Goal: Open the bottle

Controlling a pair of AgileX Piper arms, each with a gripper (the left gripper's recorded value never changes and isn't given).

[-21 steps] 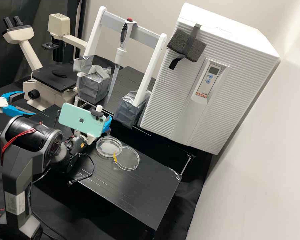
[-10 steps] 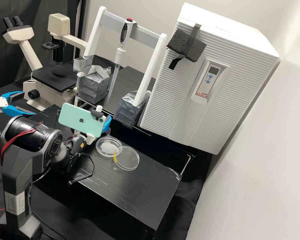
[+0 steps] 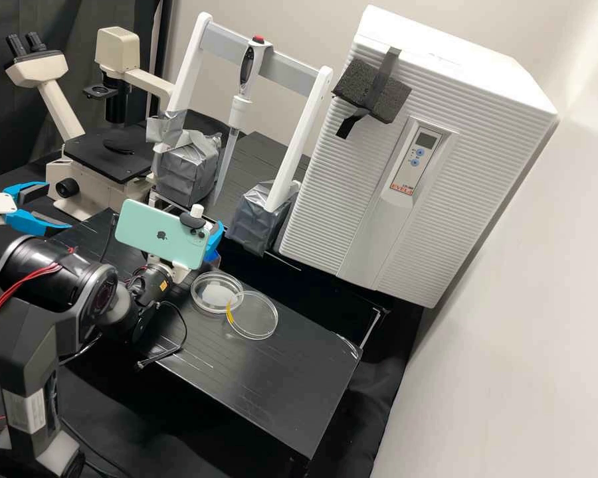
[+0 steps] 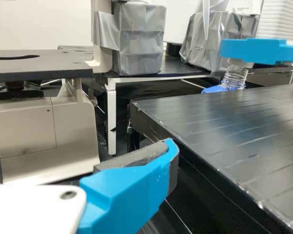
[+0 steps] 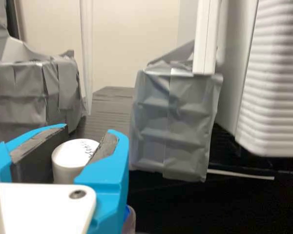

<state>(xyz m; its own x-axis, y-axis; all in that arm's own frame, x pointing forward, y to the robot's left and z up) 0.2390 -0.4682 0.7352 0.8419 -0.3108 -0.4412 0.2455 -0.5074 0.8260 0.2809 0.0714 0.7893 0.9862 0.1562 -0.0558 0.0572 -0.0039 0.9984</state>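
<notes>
Mid-task at the black bench (image 3: 279, 378): the right gripper (image 5: 82, 137) is clamped on the bottle's white cap (image 5: 74, 155), its dark pads pressing the cap from both sides, while the left gripper (image 3: 54, 207) hangs well apart off the bench's left side, its blue fingers spread and holding nothing. The small clear bottle (image 4: 234, 78) stands upright near the middle of the bench's far edge, close to a grey-taped stand foot (image 4: 215, 31). The grasp looks made; the cap is already unscrewed and is being lifted off the bare neck, and nothing steadies the bottle's body. The right wrist view gives the cap's flat top between the pads; the left wrist view gives the bottle's ribbed, transparent neck from the side beneath a blue finger. In the high view the arm's mint-green phone mount (image 3: 163, 232) stands in front of the bottle, but the layout is plain, with two petri dishes (image 3: 236, 302) lying just beside the gripper.
</notes>
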